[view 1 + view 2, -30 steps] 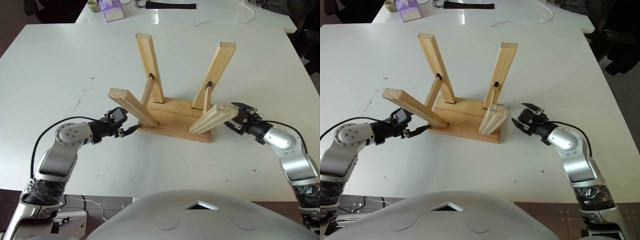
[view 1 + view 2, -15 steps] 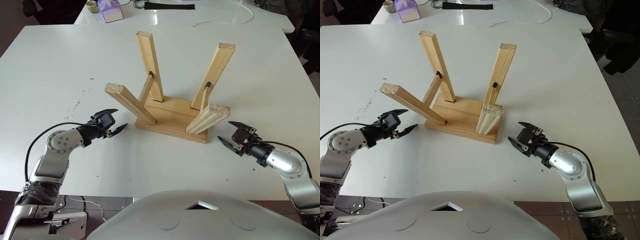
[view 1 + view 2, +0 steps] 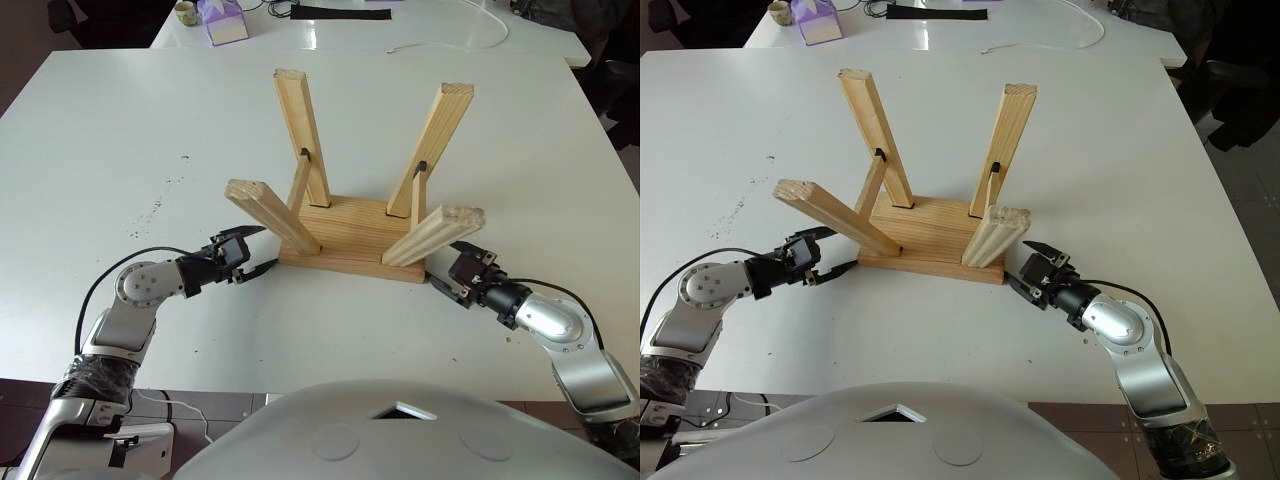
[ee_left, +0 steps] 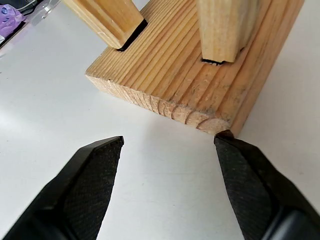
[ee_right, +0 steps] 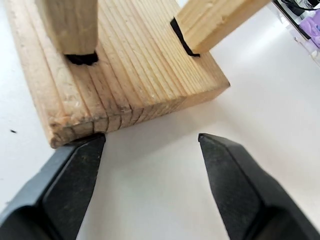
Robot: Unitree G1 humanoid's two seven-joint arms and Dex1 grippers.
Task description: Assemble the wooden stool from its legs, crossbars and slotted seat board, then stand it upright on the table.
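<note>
— Looking down from over the robot's head, where is it sitting?
— The pale pine stool is lying upside down in the middle of the white counter. Its flat slotted seat board is resting on the surface and its four square legs are splaying upward. The left pincer is hovering low at the board's left end and the right pincer at its right end, both gaping wide and holding nothing.
— And the left wrist camera?
— Two black fingers are straddling the board's corner. One tip is touching the edge or just missing it; I can't tell which.
— The right wrist?
— Much the same. One black finger is tucking in right by the board's corner, the other standing apart over bare counter.
— How will it handle?
— Stiff and fairly light, I'd guess. But the legs are only sitting in slots, so tipping it may be loosening them. I'd be taking the board by its two short ends, squeezing evenly and turning it slowly.
</note>
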